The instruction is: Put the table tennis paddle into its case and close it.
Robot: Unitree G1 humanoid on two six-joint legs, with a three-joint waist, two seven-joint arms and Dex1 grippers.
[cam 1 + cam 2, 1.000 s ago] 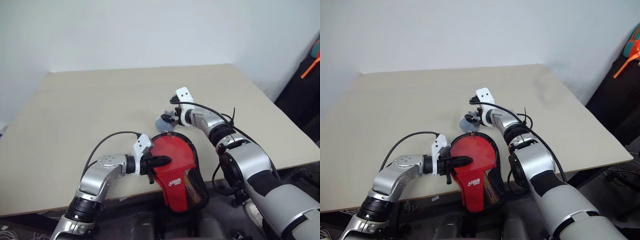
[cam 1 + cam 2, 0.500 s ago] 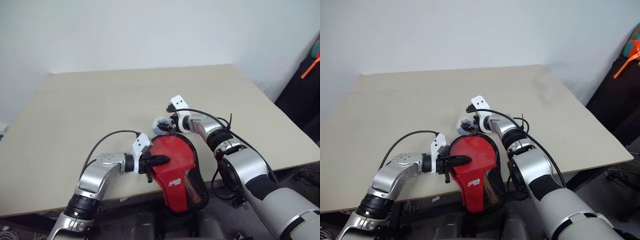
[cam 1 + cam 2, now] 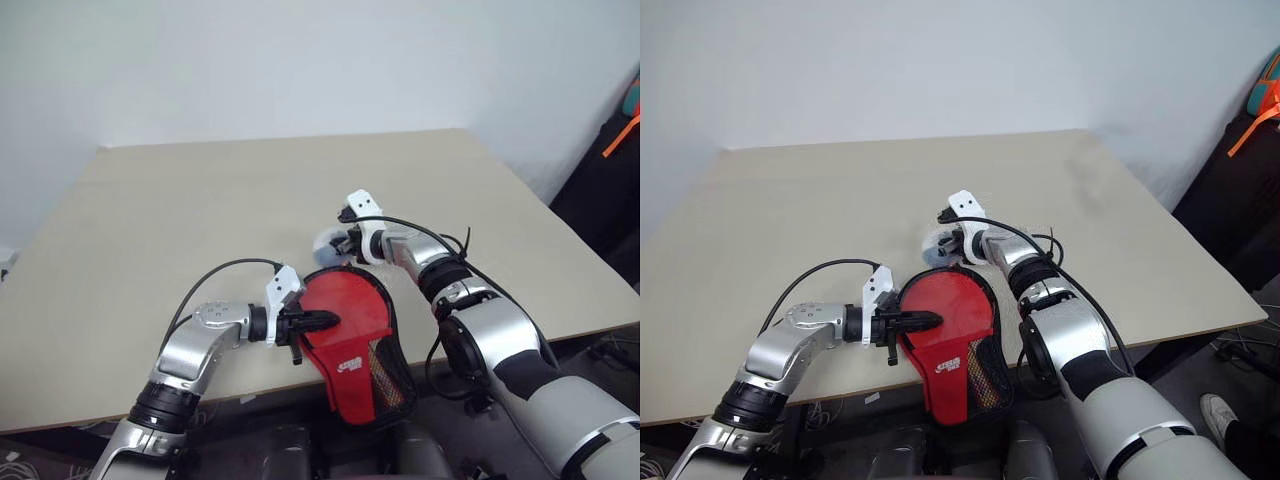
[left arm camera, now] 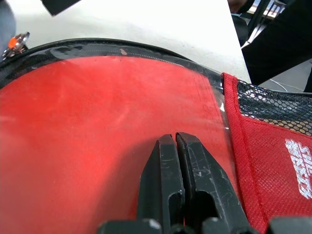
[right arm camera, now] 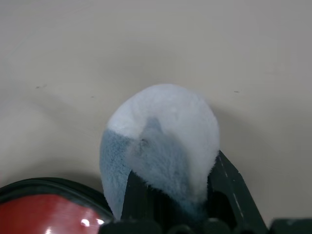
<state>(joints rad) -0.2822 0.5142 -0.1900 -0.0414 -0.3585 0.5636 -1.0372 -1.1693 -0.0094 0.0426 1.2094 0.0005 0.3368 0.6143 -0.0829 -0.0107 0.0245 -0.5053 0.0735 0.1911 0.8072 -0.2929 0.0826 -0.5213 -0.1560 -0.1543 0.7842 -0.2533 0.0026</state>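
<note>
1. Case (image 3: 355, 340) — red soft zip case with white logo, black mesh and clear panel. It lies at the table's near edge, its narrow handle end overhanging toward the robot. A red round face shows through the clear panel; judged to be the table tennis paddle (image 4: 97, 126), already inside.
2. Plush-ball charm (image 5: 161, 141) — pale and grey-blue, at the round far end of the case, resting on the table.
3. Right gripper (image 5: 170, 195) — fingers pressed into the charm from both sides, holding it.
4. Left gripper (image 4: 176, 146) — fingers pressed together, nothing between them, tips resting on the clear panel and pinning the case down.
5. Table (image 3: 200, 210) — beige, bare around the case.
6. Step in hand, as judged: closing the zip by the charm. Pull along the rim's curve, low and steady, while the left tip holds the case from sliding — the charm is soft and could slip free.
</note>
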